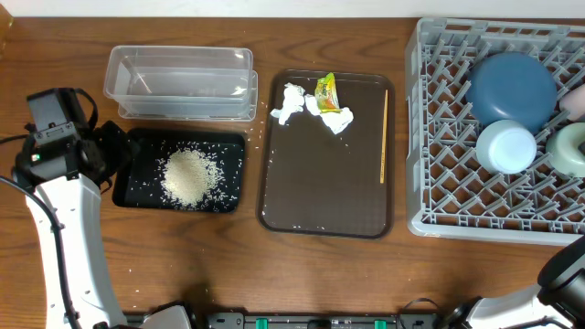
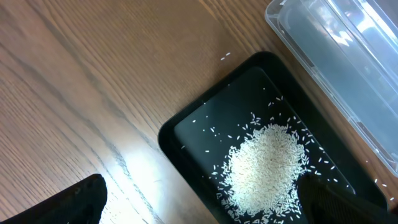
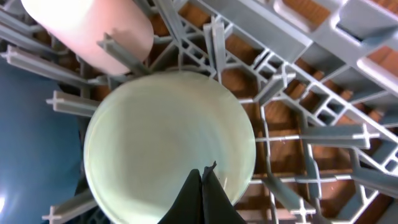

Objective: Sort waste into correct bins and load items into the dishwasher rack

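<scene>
Right fingers (image 3: 189,200) meet over the mint bowl (image 3: 168,143) in the rack (image 3: 311,135); left fingers (image 2: 74,202) gape above the black tray (image 2: 193,140) of rice (image 2: 267,165). Tissues (image 1: 291,102), wrapper (image 1: 326,91) and stick (image 1: 384,137) lie on the brown tray (image 1: 320,183); binning waste seems next.

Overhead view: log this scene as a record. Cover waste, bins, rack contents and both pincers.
black tray: holds a pile of rice, stray grains around it
clear tub: nothing visible inside
brown tray: carries tissues, snack wrapper, wooden stick
rack: dark blue dish, light blue bowl, mint-green bowl, pink cup
left pincer: open, by the black tray
right pincer: shut, over the mint-green bowl
</scene>
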`<state>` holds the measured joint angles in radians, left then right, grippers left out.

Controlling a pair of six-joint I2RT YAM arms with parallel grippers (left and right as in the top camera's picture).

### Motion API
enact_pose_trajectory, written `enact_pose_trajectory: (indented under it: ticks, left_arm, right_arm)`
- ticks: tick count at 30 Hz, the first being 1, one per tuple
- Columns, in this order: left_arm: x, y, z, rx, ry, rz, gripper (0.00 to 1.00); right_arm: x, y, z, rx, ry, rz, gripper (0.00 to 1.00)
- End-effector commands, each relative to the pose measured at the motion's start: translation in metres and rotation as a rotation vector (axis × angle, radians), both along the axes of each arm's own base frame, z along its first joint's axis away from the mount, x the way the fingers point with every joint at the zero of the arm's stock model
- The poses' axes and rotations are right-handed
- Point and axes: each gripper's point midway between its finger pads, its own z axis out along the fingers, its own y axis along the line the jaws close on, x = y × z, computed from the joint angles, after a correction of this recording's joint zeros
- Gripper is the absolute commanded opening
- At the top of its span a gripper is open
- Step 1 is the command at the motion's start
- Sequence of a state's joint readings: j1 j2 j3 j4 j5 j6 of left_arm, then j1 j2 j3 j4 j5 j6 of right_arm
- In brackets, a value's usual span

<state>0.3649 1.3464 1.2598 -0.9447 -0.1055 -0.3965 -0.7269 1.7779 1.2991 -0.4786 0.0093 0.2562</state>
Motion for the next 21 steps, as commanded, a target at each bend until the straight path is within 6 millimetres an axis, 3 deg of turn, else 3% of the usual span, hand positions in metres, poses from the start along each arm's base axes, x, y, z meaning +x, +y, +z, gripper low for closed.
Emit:
enact_pose_trajectory:
  ticks: [1,11,15,21]
  left_arm:
    - [0.001,0.004,0.009,0.017,-0.017,0.011,1.0]
    - [0.001,0.004,0.009,0.017,-0.017,0.011,1.0]
    - [0.001,0.004,0.009,0.017,-0.017,0.011,1.0]
    - [0.001,0.004,0.009,0.017,-0.017,0.011,1.0]
  right_arm:
    - [-0.005,-0.008,0.016,-0.04,-0.009,-0.037,0.01]
    - [-0.003,-0.003,0.015,-0.019,-0.014,-0.022,0.01]
    - [0.024,0.025,0.029,0.078,-0.155,0.11,0.03]
    - [0.059,0.067,0.07,0.072,-0.293,0.27,0.24]
